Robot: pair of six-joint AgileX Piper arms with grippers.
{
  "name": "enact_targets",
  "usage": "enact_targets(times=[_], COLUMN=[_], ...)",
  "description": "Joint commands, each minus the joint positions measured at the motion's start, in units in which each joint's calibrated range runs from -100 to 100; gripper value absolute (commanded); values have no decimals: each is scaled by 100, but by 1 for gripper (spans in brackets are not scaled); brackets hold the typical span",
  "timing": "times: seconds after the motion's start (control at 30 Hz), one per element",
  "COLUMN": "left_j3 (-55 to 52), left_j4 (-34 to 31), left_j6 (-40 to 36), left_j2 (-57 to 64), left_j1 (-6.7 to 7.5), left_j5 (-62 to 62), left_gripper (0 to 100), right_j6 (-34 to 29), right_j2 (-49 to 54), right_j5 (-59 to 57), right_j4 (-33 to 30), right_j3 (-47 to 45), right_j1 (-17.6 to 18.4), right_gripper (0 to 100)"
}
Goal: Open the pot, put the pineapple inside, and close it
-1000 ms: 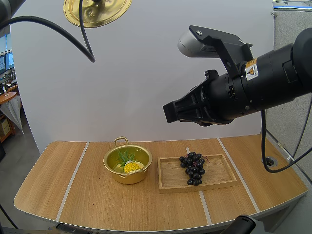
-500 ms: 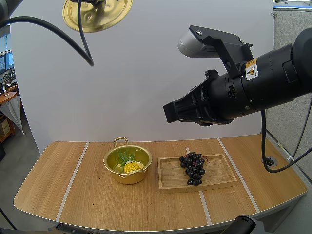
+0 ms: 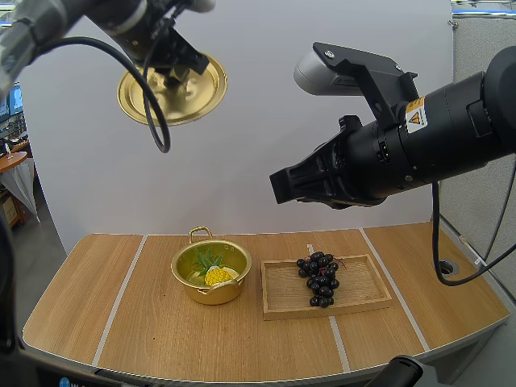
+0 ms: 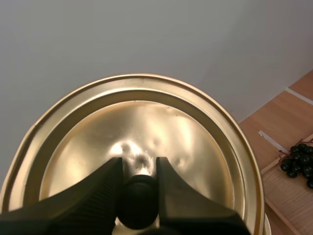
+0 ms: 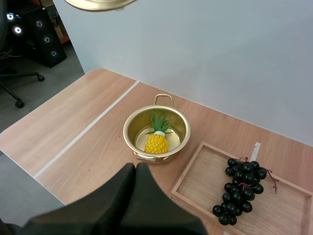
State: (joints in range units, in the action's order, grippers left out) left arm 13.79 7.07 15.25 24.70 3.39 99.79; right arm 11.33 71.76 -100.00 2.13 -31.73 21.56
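Note:
A gold pot (image 3: 211,272) stands open on the table with a yellow pineapple (image 3: 218,275) lying inside; the right wrist view shows the same pot (image 5: 156,133) and pineapple (image 5: 156,142). High above the table's left part, my left gripper (image 3: 174,71) is shut on the black knob (image 4: 138,200) of the gold lid (image 3: 172,89), whose round face (image 4: 146,147) hangs under the fingers. My right gripper (image 3: 284,188) hovers high over the table's middle, its fingers (image 5: 134,188) lying together as one dark wedge, holding nothing.
A wooden tray (image 3: 284,293) sits right of the pot with a bunch of dark grapes (image 3: 319,278) on it. Pale tape lines (image 3: 121,297) cross the wooden tabletop. Bare table lies left of the pot and at the far right.
My left arm has brought the lid down and to the right, more fully into the high view. The right arm, pot and tray have not moved.

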Motion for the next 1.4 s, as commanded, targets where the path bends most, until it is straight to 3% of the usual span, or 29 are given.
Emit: enact_targets(times=[0.0,0.3,0.57,1.37], left_j3=[-145,-1415,-2562,-2914], left_j4=[-5,536,590,938], left_j6=[232,950,1524,1913], left_j2=[-588,-1010,-1187,-2849], left_j1=[-2,-2,-2,-2], left_j5=[21,21,21,-1159], left_gripper=[0,0,0,0], right_j6=[-4,-4,-4,-4], right_j2=[68,68,68,68], right_j5=[0,0,0,0], right_j4=[-35,-35,-35,-35], right_j3=[-14,-14,-14,-14], right_j1=[-1,-1,-1,-1], right_gripper=[0,0,0,0])
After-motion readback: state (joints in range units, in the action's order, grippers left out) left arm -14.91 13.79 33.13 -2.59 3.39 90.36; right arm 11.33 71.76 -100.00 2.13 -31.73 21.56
